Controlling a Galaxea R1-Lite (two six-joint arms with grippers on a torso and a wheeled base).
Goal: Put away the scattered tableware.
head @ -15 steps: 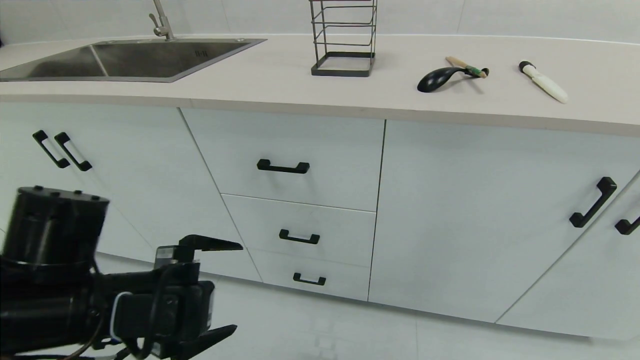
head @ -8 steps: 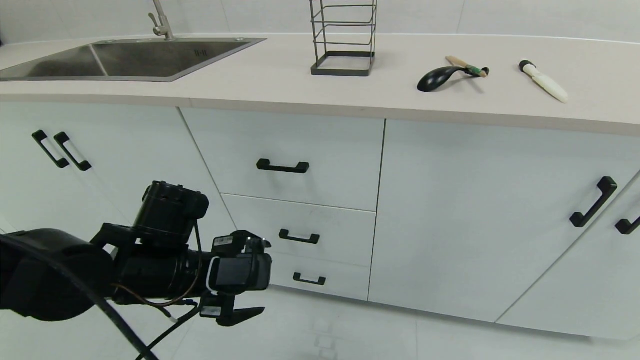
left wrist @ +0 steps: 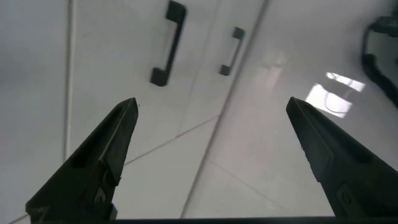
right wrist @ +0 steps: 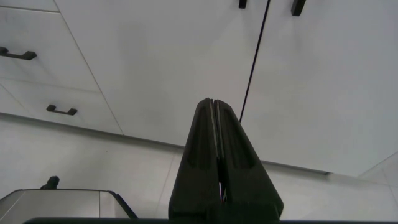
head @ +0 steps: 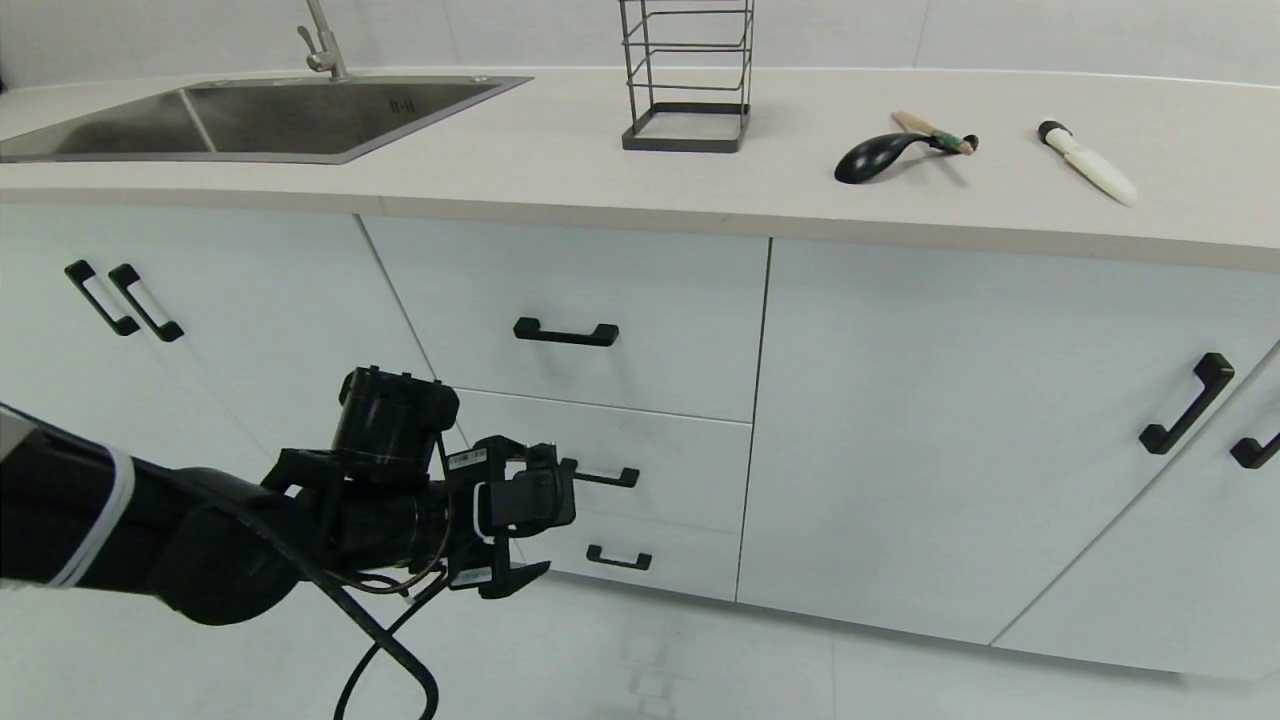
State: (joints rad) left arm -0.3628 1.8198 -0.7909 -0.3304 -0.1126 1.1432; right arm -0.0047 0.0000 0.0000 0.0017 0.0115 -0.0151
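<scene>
On the countertop [head: 600, 175] at the right lie a black spoon [head: 880, 152], a separate thing with a wooden handle across it, and a white knife [head: 1088, 163] with a black end. A black wire rack [head: 688, 80] stands empty at the counter's middle back. My left gripper [head: 545, 508] hangs low in front of the drawers, beside the middle drawer's handle [head: 598, 474], open with nothing between its fingers. In the left wrist view, the left gripper [left wrist: 211, 104] faces two black handles [left wrist: 168, 43]. My right gripper [right wrist: 212, 104] is shut and empty, facing white cabinet doors.
A steel sink [head: 250, 115] with a tap is set in the counter's left. Below are three stacked drawers, the top handle [head: 566, 333] and bottom handle [head: 618, 558] black. Cabinet doors stand on both sides. The floor [head: 700, 670] is pale tile.
My left arm has stretched forward and to the right, from the lower left corner toward the drawers. Its open gripper now sits by the middle drawer handle. The counter items have not moved.
</scene>
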